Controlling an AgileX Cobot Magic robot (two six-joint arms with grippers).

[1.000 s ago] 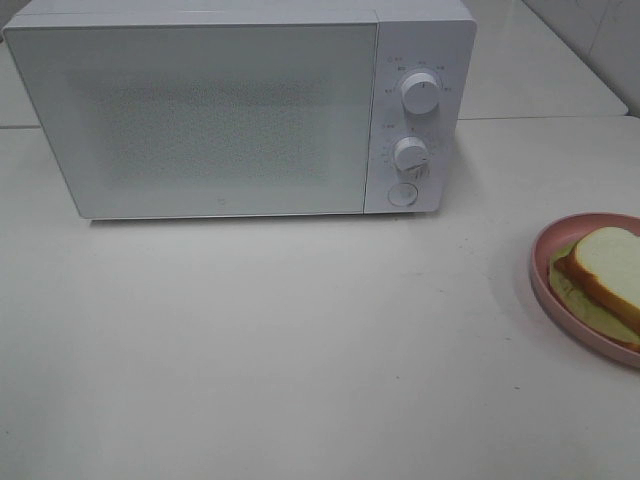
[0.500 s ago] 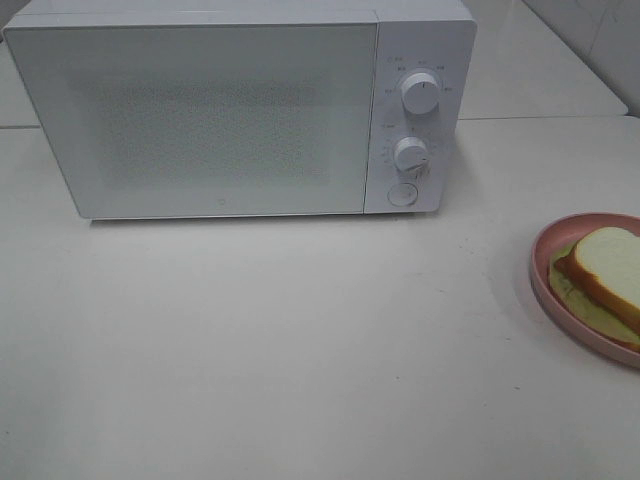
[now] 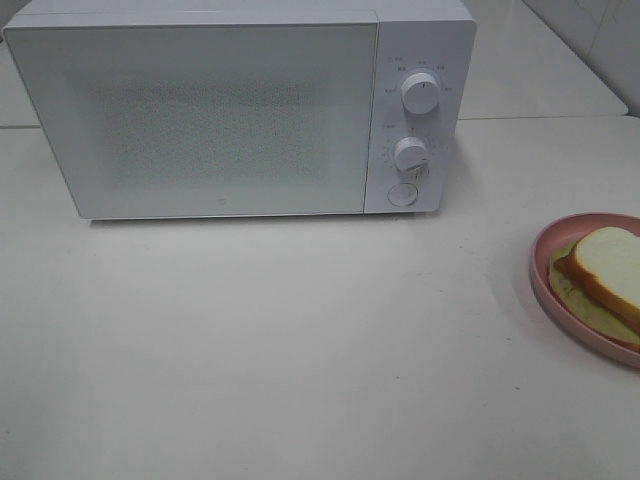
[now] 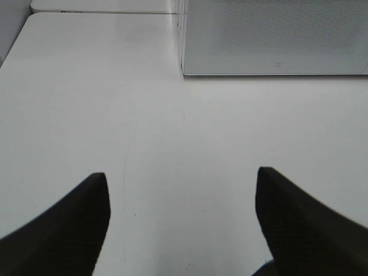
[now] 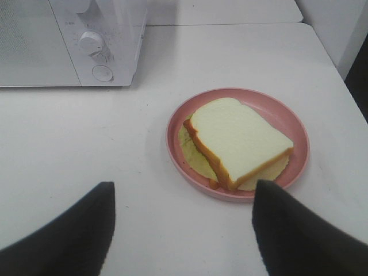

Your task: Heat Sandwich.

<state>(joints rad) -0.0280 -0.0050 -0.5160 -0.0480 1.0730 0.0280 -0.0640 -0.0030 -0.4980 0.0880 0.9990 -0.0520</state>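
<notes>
White microwave (image 3: 240, 110) door closed and unchanged across the last second, sandwich (image 5: 237, 141) at rest on pink plate (image 5: 293, 129) right of it, left gripper (image 4: 183, 221) and right gripper (image 5: 184, 230) spread wide, empty; heating unstarted.

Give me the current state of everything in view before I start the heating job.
Microwave: door shut, upright on the table.
Sandwich: assembled, lying flat on the pink plate, untouched.
Left tool: open, empty, above bare table.
Right tool: open, empty, short of the plate.
</notes>
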